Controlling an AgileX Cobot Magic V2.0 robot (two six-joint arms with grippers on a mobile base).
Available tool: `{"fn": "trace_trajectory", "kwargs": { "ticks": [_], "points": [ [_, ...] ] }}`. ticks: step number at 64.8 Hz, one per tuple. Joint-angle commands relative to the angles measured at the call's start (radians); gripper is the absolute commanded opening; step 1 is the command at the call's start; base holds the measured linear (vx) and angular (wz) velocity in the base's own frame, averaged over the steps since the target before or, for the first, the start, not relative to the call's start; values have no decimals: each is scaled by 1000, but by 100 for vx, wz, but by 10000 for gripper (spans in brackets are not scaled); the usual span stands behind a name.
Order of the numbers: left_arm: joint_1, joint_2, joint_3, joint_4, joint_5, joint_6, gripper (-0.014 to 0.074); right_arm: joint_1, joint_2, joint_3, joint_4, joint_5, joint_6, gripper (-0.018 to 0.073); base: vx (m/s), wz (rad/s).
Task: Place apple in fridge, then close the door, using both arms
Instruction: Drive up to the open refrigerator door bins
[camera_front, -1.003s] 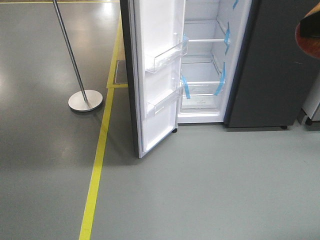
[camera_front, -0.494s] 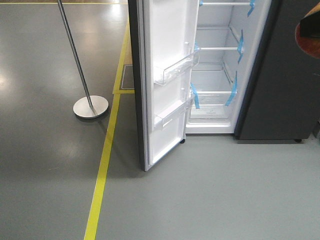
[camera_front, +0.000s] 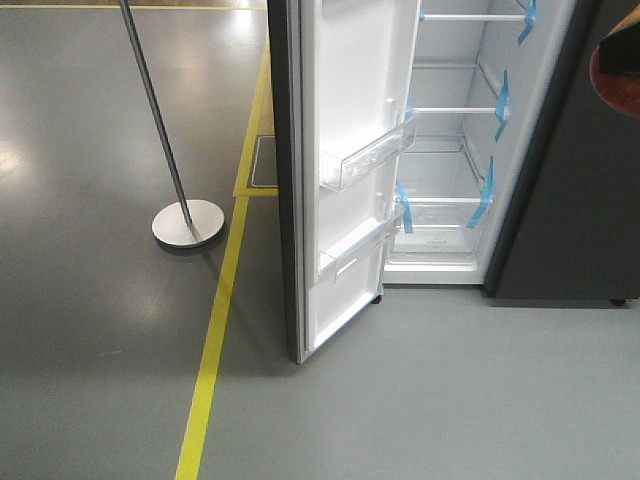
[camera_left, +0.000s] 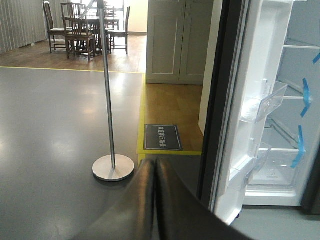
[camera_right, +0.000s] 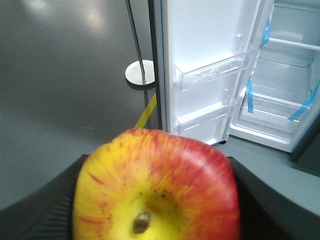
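Right wrist view: the right pincer (camera_right: 157, 210) is clenched on the apple (camera_right: 160, 185), with dark fingers (camera_right: 35, 210) pressing its flanks and the stem end turned to the lens. Beyond this pincer and somewhat to its right stands the fridge (camera_right: 282, 75), open. Its door (camera_right: 200, 30) is swung out toward the pincer and carries two clear bins (camera_right: 212, 70) on its white lining. Left wrist view: the left pincer (camera_left: 155, 167) is clenched on nothing, its fingers pressed together. The door's edge lies ahead and to its right, and a pole stand (camera_left: 113, 167) lies ahead and just to its left. Front view, compared over the last second: fridge, door and stand have all slid downward and rightward in frame and appear slightly larger. This suggests the base is rolling toward the fridge rather than an arm reaching. For the task, this means the apple is in transit and placement has not begun. The door stands wide, so the shelves (camera_front: 455, 110) ahead of the right pincer look reachable. Closing comes afterward and probably falls to the left pincer, which is nearer the door.
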Motion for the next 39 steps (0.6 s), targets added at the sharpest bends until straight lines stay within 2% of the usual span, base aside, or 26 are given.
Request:
{"fn": "trace_trajectory", "kwargs": {
  "ticks": [1, 39],
  "points": [
    [-4, -14, -17, 0, -76, -9, -6, -6, -16, -27, 27, -67, -9, 25, 14, 2],
    [-4, -14, -17, 0, -76, -9, -6, -6, -16, -27, 27, -67, -9, 25, 14, -2]
  ]
}}
